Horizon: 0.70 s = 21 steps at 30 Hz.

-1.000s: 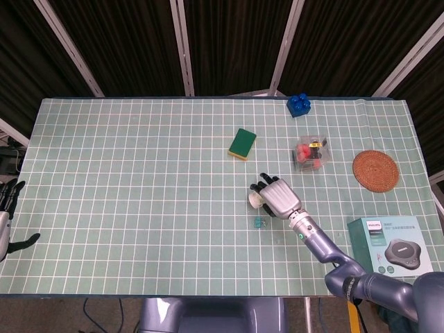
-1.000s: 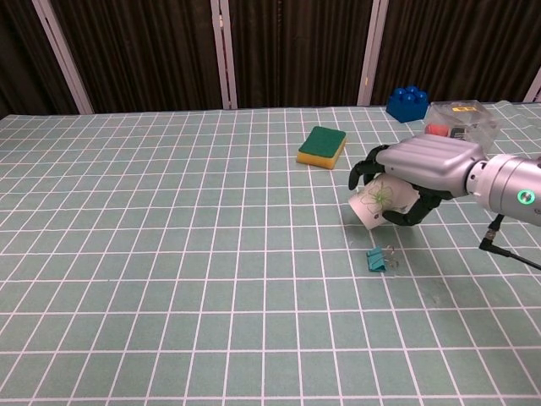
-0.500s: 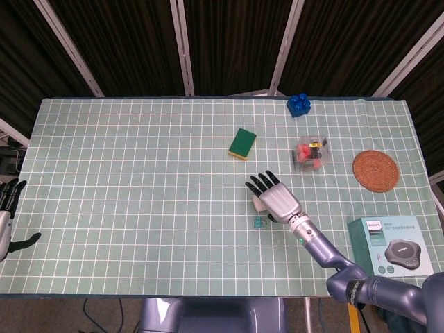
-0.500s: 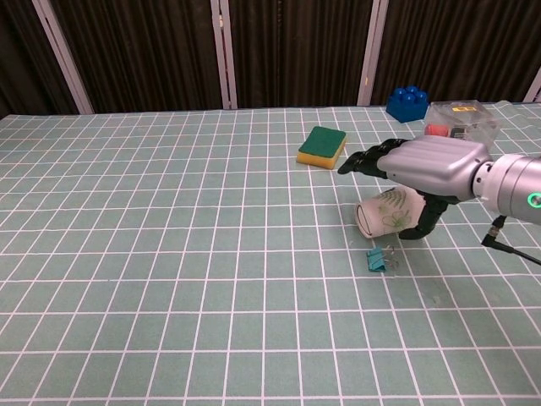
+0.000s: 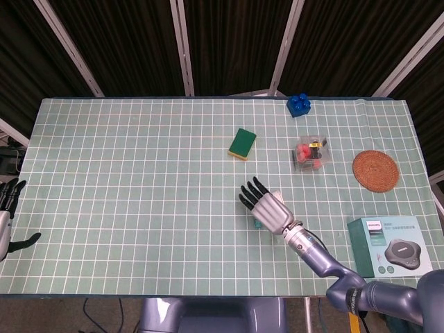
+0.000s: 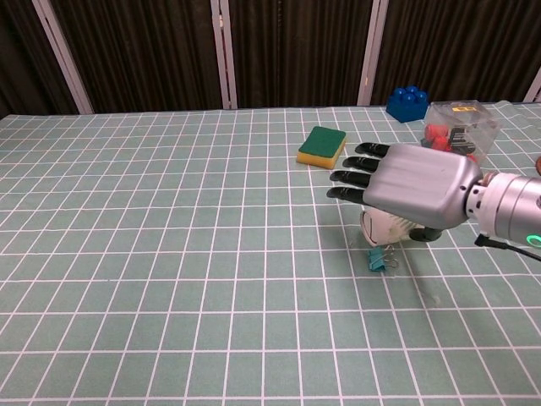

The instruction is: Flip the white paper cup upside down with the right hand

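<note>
**Right hand spread flat over the cup, nothing in its grip**

Right hand (image 6: pixel 412 193) of mine hangs above the table with its fingers (image 6: pixel 355 162) straight and apart, palm down, holding nothing. Directly under my palm sits the white paper cup with a faint green print (image 6: pixel 385 228); its rim and part of its side show in the chest view, and from the head view just a pale sliver (image 5: pixel 276 196) shows past my knuckles. I cannot tell whether it lies on its side or already stands mouth-down, so I judge the flip to be at its release or check stage. Next I would lift clear and look before touching it again.

Just below my palm, touching or almost touching the cup, lies a small teal binder clip (image 6: pixel 377 259), which could snag the rim. Ahead of my fingertips rests a green and yellow sponge (image 6: pixel 321 145); beyond my wrist stand a clear plastic box of red bits (image 6: pixel 456 127) and a blue toy brick (image 6: pixel 407 103). My left hand (image 5: pixel 7 201) waits far off at the table's edge, fingers apart.
</note>
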Motion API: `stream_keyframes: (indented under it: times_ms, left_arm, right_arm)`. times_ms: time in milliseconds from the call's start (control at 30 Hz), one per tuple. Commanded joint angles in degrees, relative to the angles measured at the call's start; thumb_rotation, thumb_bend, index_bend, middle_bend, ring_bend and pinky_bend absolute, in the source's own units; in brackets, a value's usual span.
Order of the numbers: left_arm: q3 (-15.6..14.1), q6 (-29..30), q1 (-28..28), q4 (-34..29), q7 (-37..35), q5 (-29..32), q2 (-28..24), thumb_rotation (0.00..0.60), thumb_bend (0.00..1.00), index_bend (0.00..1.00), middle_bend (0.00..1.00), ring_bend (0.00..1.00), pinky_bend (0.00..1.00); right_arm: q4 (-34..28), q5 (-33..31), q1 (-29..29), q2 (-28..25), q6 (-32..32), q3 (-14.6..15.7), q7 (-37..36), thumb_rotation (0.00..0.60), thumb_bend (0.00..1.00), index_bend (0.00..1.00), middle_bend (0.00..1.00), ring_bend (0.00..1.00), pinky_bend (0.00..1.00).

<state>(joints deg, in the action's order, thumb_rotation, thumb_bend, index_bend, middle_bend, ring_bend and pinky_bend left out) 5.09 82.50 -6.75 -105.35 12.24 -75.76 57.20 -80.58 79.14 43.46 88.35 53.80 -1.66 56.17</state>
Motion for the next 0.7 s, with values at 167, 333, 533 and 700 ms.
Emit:
stream_keyframes:
  times_ms: [167, 333, 533, 700]
  left_arm:
    - [0.02, -0.22, -0.13, 0.18, 0.13, 0.26, 0.09, 0.600, 0.00, 0.00, 0.00, 0.00, 0.00]
    - [0.01, -0.16, -0.14, 0.16, 0.32, 0.29, 0.19, 0.600, 0.00, 0.00, 0.00, 0.00, 0.00]
    - [0.01, -0.16, -0.19, 0.17, 0.42, 0.35, 0.23, 0.600, 0.00, 0.00, 0.00, 0.00, 0.00]
    - [0.01, -0.18, -0.21, 0.23, 0.35, 0.39, 0.25, 0.600, 0.00, 0.00, 0.00, 0.00, 0.00]
  right_arm:
    - [-0.25, -5.01, -0.35, 1.92, -0.14, 1.26, 11.70, 0.600, 0.15, 0.02, 0.00, 0.00, 0.17]
    - [1.25, -8.05, -0.18, 2.91, -0.04, 1.20, 16.26, 0.600, 0.16, 0.02, 0.01, 0.00, 0.21]
    - [3.84, -8.61, -0.03, 3.76, 0.32, 1.86, 17.65, 0.600, 0.18, 0.02, 0.11, 0.00, 0.27]
    - [5.41, -6.83, 0.07, 4.41, 0.73, 2.61, 15.98, 0.600, 0.29, 0.10, 0.31, 0.13, 0.50]
